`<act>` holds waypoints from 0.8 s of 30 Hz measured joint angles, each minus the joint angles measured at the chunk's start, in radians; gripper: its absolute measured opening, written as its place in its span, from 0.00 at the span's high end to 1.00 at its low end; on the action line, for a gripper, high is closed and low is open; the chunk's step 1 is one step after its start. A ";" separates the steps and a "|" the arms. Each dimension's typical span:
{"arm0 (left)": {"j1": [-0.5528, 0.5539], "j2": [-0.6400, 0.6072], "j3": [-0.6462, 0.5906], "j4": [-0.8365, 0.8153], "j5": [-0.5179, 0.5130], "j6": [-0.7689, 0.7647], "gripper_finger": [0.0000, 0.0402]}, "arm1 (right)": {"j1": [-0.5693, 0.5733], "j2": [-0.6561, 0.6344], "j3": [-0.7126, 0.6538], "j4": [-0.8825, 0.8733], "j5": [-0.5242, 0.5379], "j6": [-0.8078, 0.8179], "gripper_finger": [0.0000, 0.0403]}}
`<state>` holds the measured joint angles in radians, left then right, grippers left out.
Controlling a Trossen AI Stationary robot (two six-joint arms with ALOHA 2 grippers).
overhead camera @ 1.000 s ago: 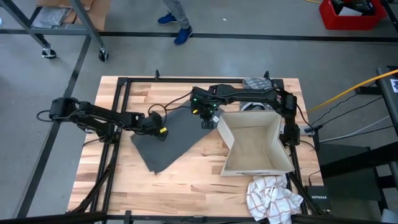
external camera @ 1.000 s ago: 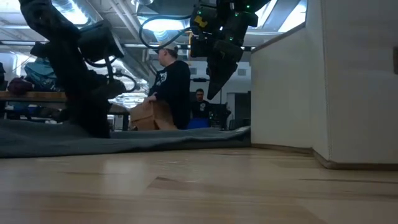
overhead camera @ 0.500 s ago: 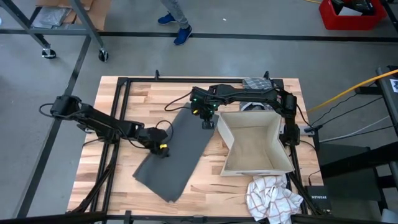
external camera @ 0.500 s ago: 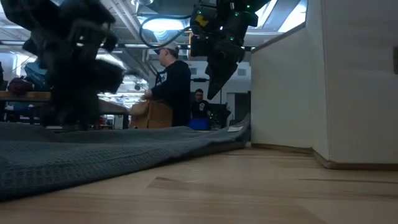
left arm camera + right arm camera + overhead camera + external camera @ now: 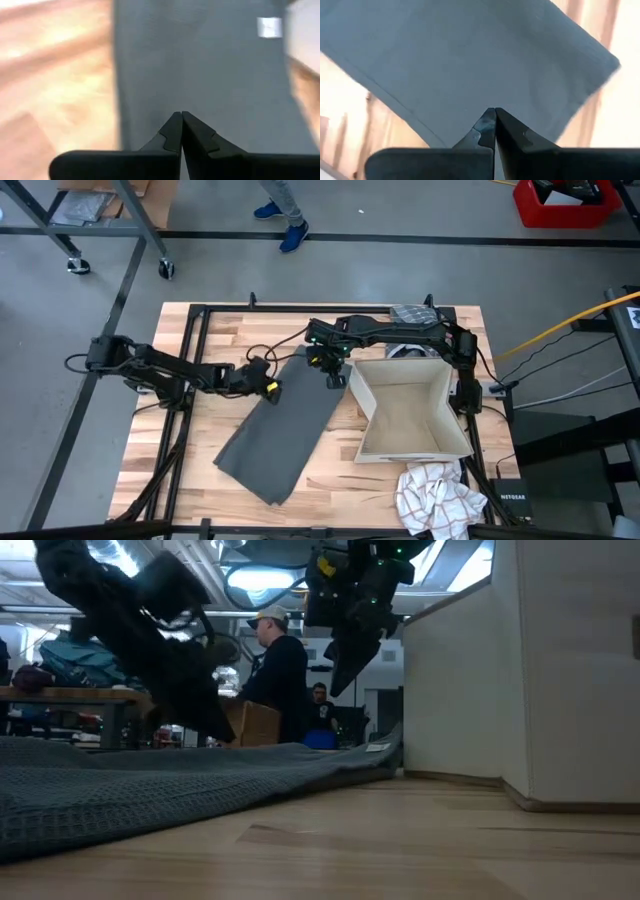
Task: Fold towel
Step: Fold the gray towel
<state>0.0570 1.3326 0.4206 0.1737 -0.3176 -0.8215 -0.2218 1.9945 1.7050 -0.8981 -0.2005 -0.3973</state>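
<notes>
Two dark arms over a wooden desk (image 5: 200,440), grey towel (image 5: 280,430) lying folded in a long strip at desk centre, left hand (image 5: 268,387) shut and empty at its 10 o'clock edge, right hand (image 5: 337,379) shut and empty above its 1 o'clock corner, cardboard box (image 5: 405,415) at 3 o'clock.

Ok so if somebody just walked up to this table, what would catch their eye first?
Probably the dark grey towel, lying as a long slanted strip across the middle of the wooden table, with the shut left gripper and the shut right gripper over its far end. Next, the open cardboard box on the right, with a checked cloth heaped at the near corner.
</notes>
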 joint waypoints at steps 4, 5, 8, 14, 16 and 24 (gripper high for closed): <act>0.069 0.059 0.000 0.062 0.026 0.045 1.00 | 0.000 0.000 0.000 0.033 -0.037 -0.003 0.96; 0.082 0.077 0.000 0.094 0.038 0.057 1.00 | 0.000 0.000 0.000 0.039 -0.037 -0.003 0.96; 0.113 0.131 0.001 0.191 0.064 0.099 1.00 | 0.000 0.000 0.000 0.042 -0.037 -0.003 0.96; 0.166 0.214 0.035 0.201 0.067 0.149 1.00 | 0.000 0.000 0.000 0.042 -0.037 -0.003 0.96; 0.180 0.227 0.038 0.199 0.068 0.146 1.00 | 0.000 0.000 0.000 0.042 -0.037 -0.002 0.96; 0.222 0.216 0.044 0.004 0.025 0.009 1.00 | 0.000 0.000 0.000 0.031 -0.031 -0.002 0.96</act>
<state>0.2790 1.5488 0.4648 0.1779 -0.2922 -0.8127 -0.2218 1.9945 1.7050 -0.8671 -0.2317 -0.3992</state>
